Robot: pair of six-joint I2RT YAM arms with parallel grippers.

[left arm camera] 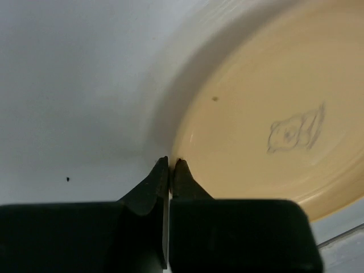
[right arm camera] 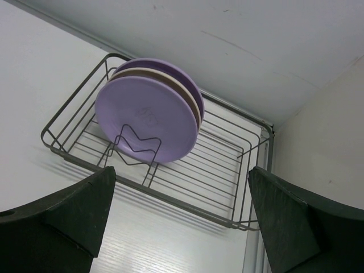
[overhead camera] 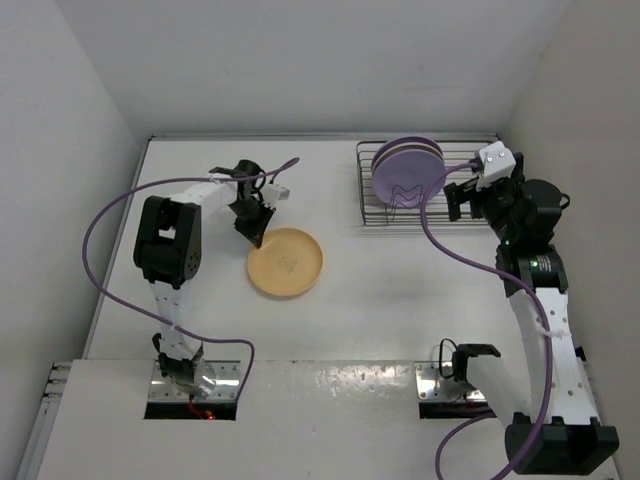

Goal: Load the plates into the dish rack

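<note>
The orange-yellow plate (overhead camera: pixel 286 262) lies flat on the table left of centre, and its faint centre mark shows in the left wrist view (left arm camera: pixel 267 114). My left gripper (overhead camera: pixel 251 228) is shut at its upper-left rim, both fingers together. The dish rack (overhead camera: pixel 366 222) stands at the back right. Three plates stand upright in its left part: a lavender plate (right arm camera: pixel 145 114) in front, the cream plate (right arm camera: pixel 193 96) behind it, and a second lavender plate (right arm camera: pixel 173 64) at the rear. My right gripper (overhead camera: pixel 463 200) is open and empty beside the rack's right end (right arm camera: pixel 181 176).
The rack's right half (right arm camera: pixel 227 165) holds no plates. The back wall and right side wall stand close to the rack. Purple cables loop from both arms. The arm bases sit at the near edge.
</note>
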